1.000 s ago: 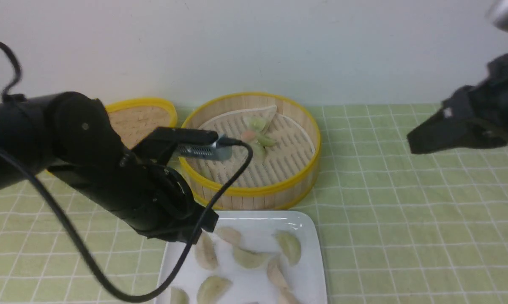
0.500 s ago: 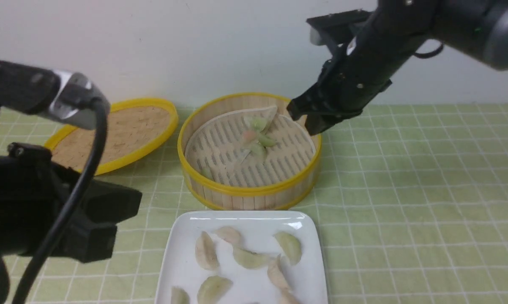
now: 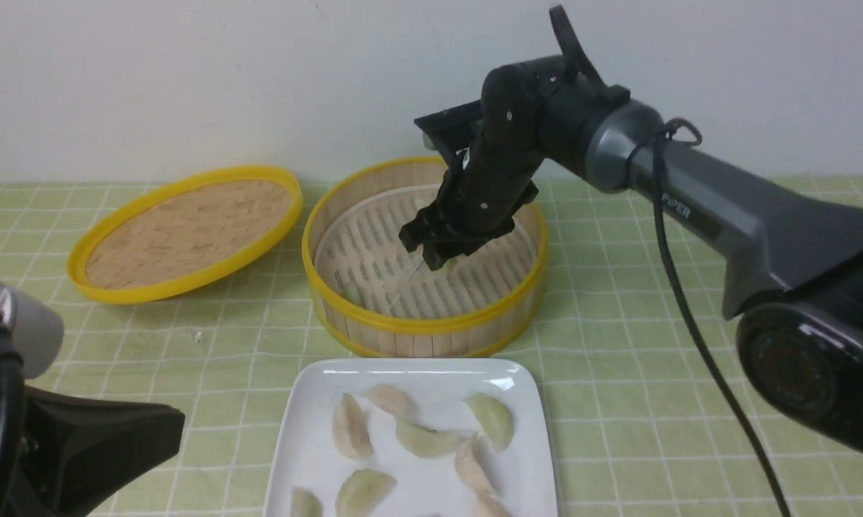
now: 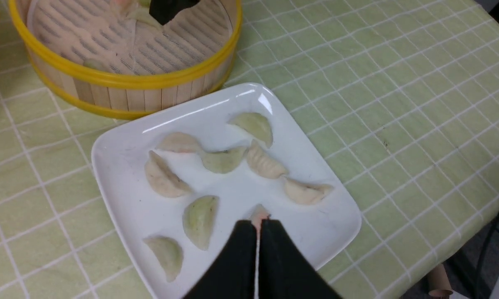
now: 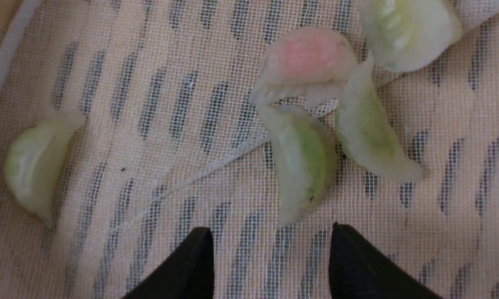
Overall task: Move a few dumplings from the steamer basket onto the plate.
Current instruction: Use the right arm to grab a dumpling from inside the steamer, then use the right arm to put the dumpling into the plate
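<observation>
Green and pale pink dumplings (image 5: 305,164) are seen on the slotted floor of the steamer basket (image 3: 421,327), with four of them bunched close together and one set well apart. More dumplings are seen on the white plate (image 3: 309,388), which is placed just beside the basket. The right gripper (image 5: 272,228) is held over the basket with its fingers wide, and nothing is gripped by them. The fingers of the left gripper (image 4: 257,226) are closed, and no dumpling is held there.

Two dumplings could be grabbed at once, because they are packed so close. A soft skin could be torn if it is squeezed too hard. The thin cloth (image 5: 216,164) could be pinched and pulled up too, since it is laid under the bunch. The basket could be bumped if its side is hit by the arm.

In the front view, most of the bunch is hidden by the right gripper, but it is shown clearly by the right wrist view. The near corner dumpling (image 4: 307,191) and the pink one (image 4: 258,216) by the closed fingers are shown better by the left wrist view, as they are cut off in the front view.
</observation>
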Motion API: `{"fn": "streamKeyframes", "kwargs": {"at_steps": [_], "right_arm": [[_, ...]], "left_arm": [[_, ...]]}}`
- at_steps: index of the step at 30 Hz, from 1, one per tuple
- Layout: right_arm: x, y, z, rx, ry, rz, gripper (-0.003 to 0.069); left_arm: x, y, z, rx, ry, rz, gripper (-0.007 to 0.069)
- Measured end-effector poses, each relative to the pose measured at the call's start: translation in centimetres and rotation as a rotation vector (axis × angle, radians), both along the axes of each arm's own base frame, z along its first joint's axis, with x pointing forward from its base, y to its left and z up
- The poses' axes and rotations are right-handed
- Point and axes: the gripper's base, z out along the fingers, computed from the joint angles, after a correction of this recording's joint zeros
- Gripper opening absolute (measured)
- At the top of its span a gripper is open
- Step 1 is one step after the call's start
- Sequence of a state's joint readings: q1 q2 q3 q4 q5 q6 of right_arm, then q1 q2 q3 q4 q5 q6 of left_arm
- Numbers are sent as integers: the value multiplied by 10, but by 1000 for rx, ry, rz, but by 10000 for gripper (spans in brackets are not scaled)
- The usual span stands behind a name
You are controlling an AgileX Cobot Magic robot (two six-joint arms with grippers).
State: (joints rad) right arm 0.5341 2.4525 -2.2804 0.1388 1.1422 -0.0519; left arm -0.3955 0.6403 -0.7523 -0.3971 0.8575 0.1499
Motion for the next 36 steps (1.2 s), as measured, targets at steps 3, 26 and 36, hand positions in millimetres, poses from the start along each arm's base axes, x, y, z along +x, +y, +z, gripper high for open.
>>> {"fn": "streamKeyframes", "kwargs": {"at_steps": [3,26,36], "right_arm": [[5,3,-13,4,-9,-3,354],[-27,-6,71,89,11,36,130],[-173,-26,81,-7,224,244,130]], "left_arm": [[-2,1,0,-8,1,6,-6],[-3,-1,1,-45,20,9,-6],[-4,-3,2,-79,35,1,-6]]}}
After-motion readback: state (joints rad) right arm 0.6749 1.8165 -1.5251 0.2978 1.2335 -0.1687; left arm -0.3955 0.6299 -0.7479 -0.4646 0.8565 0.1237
